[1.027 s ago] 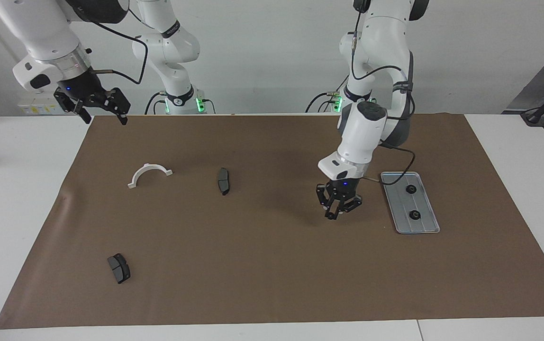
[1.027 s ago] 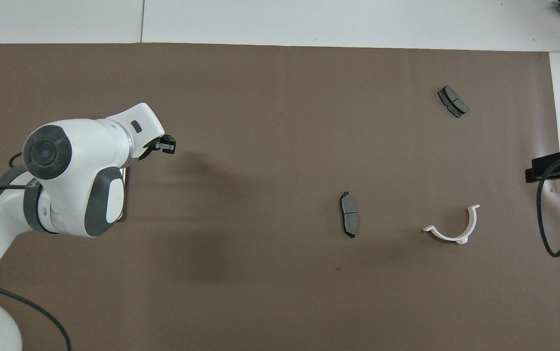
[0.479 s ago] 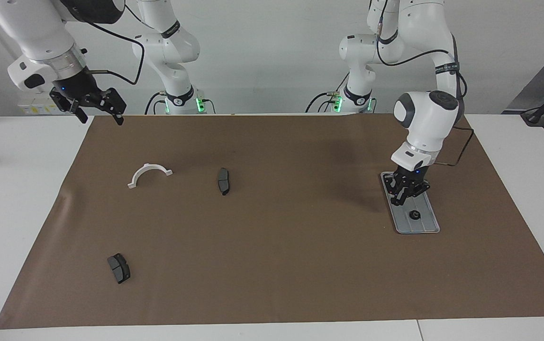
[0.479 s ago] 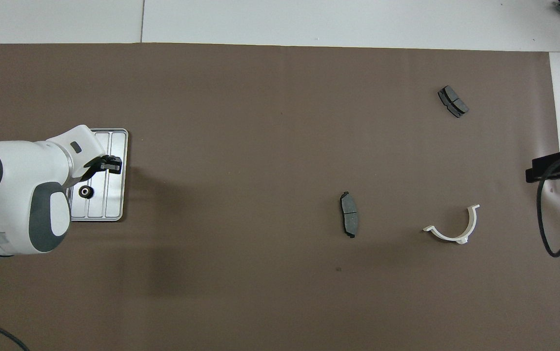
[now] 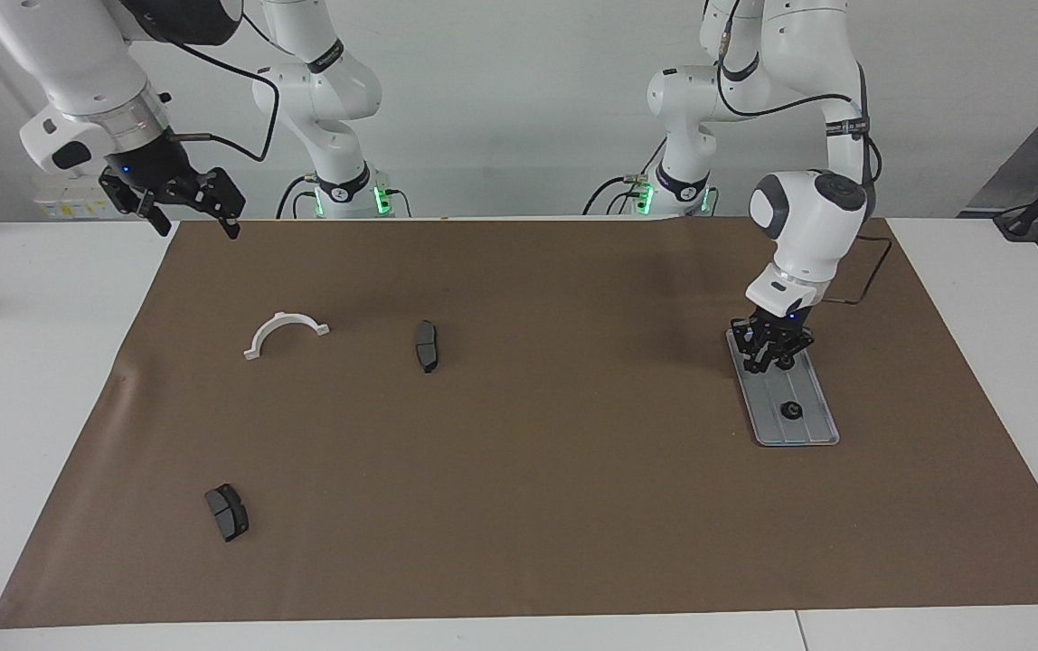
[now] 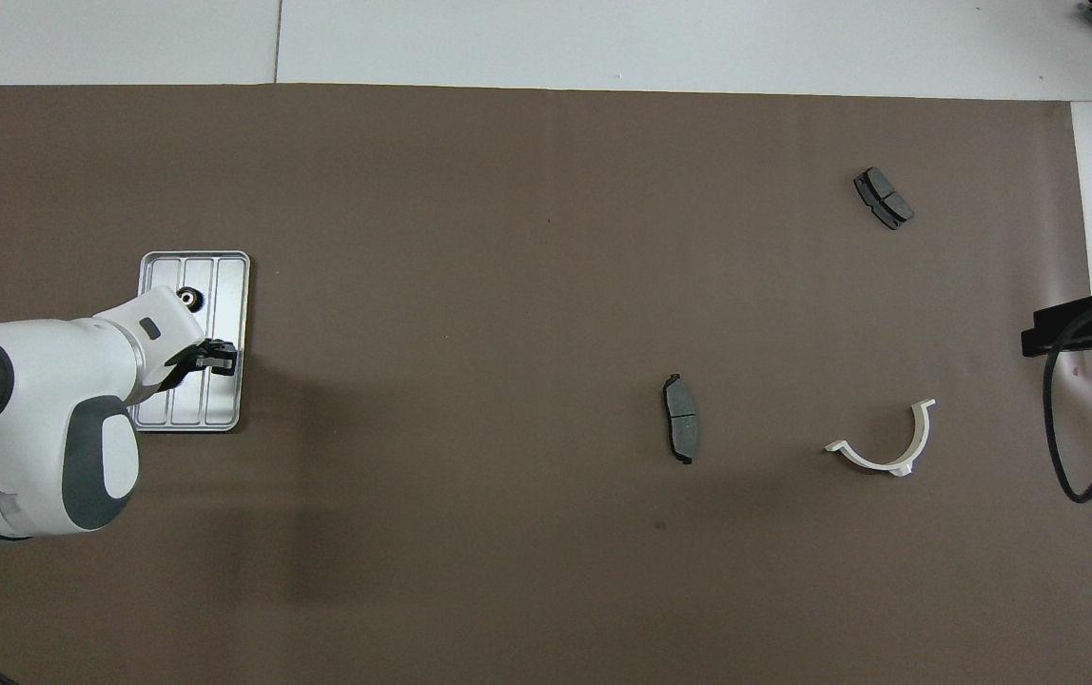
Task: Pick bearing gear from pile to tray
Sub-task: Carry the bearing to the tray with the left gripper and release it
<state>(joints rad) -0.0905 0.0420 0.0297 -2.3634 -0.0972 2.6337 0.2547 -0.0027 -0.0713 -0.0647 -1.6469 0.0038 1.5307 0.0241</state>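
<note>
- The left gripper [image 5: 770, 354] is down over the end of the tray [image 5: 813, 429] nearer the robots; its fingers are most likely clamped on something, but whether it touches the tray floor cannot be told.
- The tray lies flat on the brown mat [image 5: 528, 497] toward the left arm's end of the desk [image 5: 1007, 271], its grooves running away from the robots.
- One small black gear [image 5: 790, 410] sits in the part of the tray farther from the robots (seen from overhead it shows just past the left arm's wrist [image 6: 188, 298]). Any gear under the gripper is hidden.
- The right gripper [image 5: 177, 201] waits in the air over the mat's corner at the right arm's end, its fingers apart and holding nothing.
- What is left of the pile lies well apart from the tray, toward the right arm's end: a white half-ring bracket [image 5: 285, 333], a dark grey brake pad [image 5: 427, 345] near it, and a second brake pad [image 5: 227, 512] farther from the robots.
</note>
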